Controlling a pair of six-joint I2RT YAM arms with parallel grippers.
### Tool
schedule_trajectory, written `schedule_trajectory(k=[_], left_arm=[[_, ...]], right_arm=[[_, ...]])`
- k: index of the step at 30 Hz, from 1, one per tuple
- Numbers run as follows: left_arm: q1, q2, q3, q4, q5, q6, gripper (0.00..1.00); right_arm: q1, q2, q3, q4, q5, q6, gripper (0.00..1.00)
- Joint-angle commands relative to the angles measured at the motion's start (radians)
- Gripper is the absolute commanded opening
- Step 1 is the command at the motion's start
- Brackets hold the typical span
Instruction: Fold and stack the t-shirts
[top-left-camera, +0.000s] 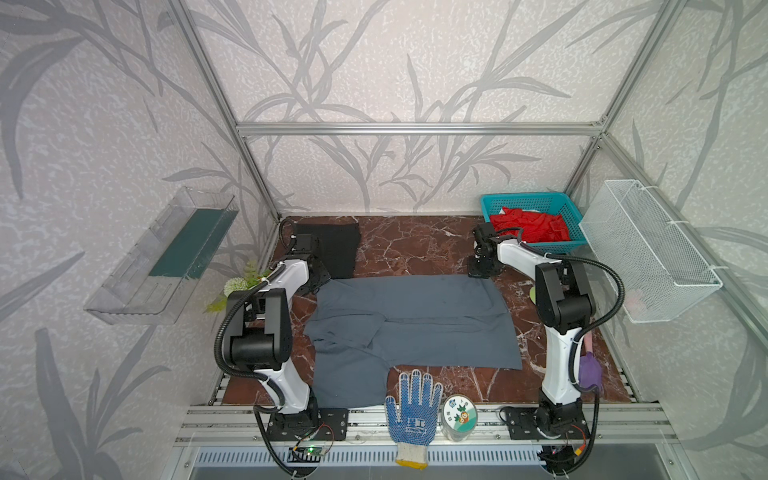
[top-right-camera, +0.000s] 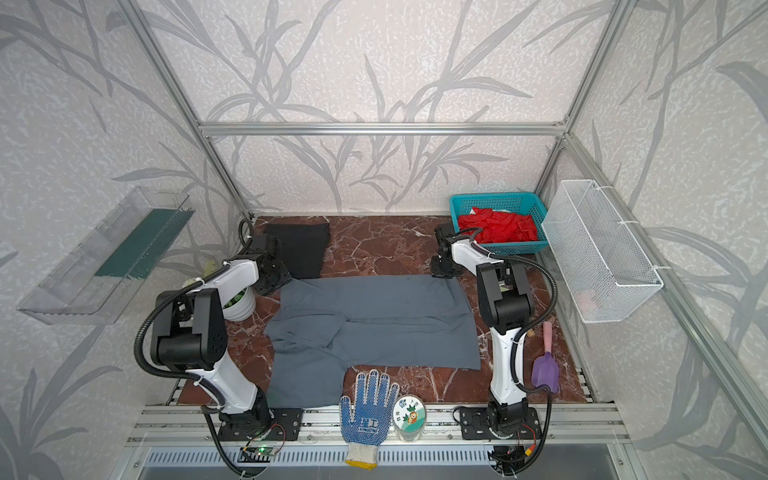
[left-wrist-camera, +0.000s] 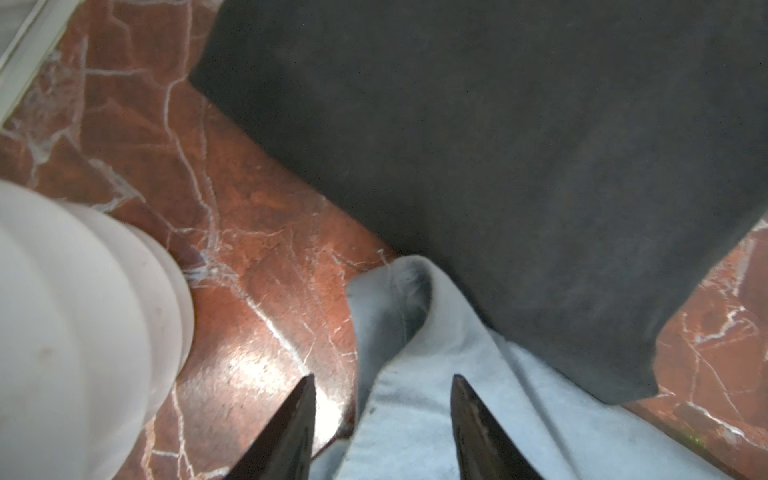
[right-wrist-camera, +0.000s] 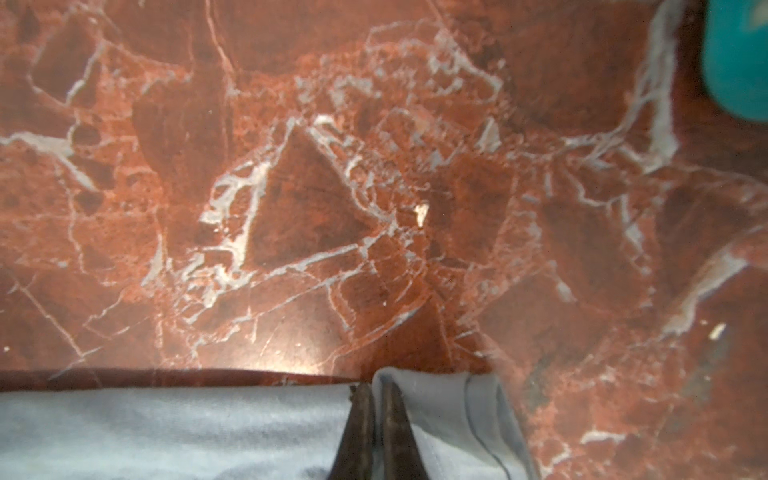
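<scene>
A slate grey t-shirt lies partly folded across the middle of the marble table. Behind its far left corner, a black t-shirt lies folded flat. My left gripper is open over the grey t-shirt's far left corner. One finger is above bare marble, the other above cloth, and the black t-shirt lies just beyond. My right gripper is shut on the bunched far right corner of the grey t-shirt.
A teal basket of red cloth stands at the back right, beside a white wire basket on the wall. A white plant pot stands close to my left arm. A dotted work glove, a round tin and a purple scoop lie along the front.
</scene>
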Motion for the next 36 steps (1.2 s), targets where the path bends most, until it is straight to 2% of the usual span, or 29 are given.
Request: schedule_trajectory(k=[1,14,17,20,22,24,26,32,36], left_arm=[[0.002,0.034,0.040,0.036,0.047,0.039,0.54],[0.005,0.150,0.096,0.023,0.055,0.019,0.54],[0.006,0.185,0.134,-0.043,0.041,-0.008,0.52],[0.007,0.232,0.150,-0.103,0.049,-0.027,0.38],[0.007,0.239,0.132,-0.100,0.065,-0.025,0.21],[0.009,0.206,0.094,-0.062,0.076,-0.019,0.08],[0.008,0.155,0.077,-0.053,0.046,-0.013,0.00],[0.008,0.010,0.102,-0.105,-0.032,0.026,0.00],[0.009,-0.079,0.103,-0.112,-0.084,0.043,0.00]], right_arm=[[0.000,-0.015,-0.006,-0.023,-0.014,-0.003,0.00],[0.003,-0.035,-0.012,-0.017,-0.039,-0.010,0.00],[0.003,-0.057,-0.015,-0.016,-0.048,-0.010,0.00],[0.003,-0.092,-0.028,-0.006,-0.068,-0.007,0.00],[0.004,-0.118,-0.042,0.009,-0.092,-0.004,0.00],[0.003,-0.143,-0.054,0.024,-0.117,-0.006,0.00],[0.003,-0.169,-0.066,0.038,-0.133,-0.006,0.00],[0.003,-0.261,-0.097,0.089,-0.157,-0.001,0.00],[0.003,-0.325,-0.149,0.192,-0.165,0.010,0.00]])
